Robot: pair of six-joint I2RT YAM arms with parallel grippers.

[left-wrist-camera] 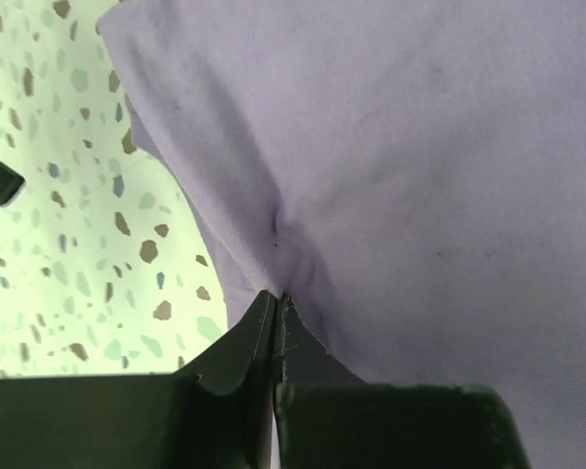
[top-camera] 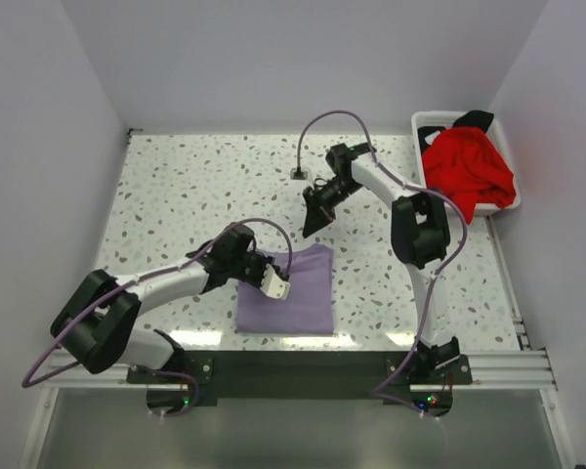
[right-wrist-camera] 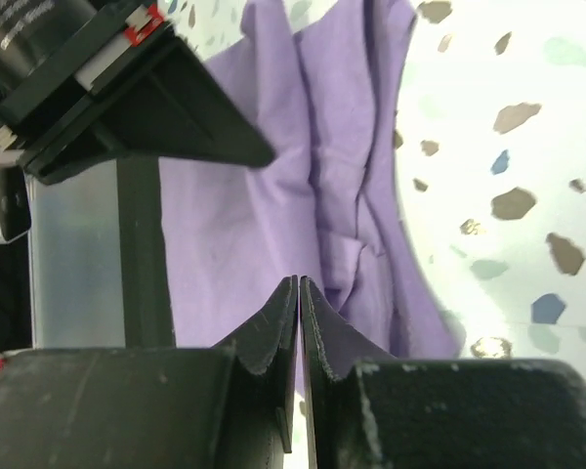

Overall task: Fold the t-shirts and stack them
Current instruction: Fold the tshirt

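The left tool (top-camera: 279, 285) is pinched tight on the lavender t-shirt (top-camera: 308, 298), which lies folded on the bench (top-camera: 176, 186) at lower centre. The right tool (top-camera: 309, 225), jaws pressed together on nothing, hangs just beyond the shirt's upper edge. The red t-shirt (top-camera: 469, 168) sits in the basket (top-camera: 432, 123) at upper right.

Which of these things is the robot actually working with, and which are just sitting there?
Part of the job: lavender t-shirt, pinched by the left gripper.
Just there: red t-shirt; black t-shirt, peeking out behind the red one; white basket holding the red and black shirts; speckled table.
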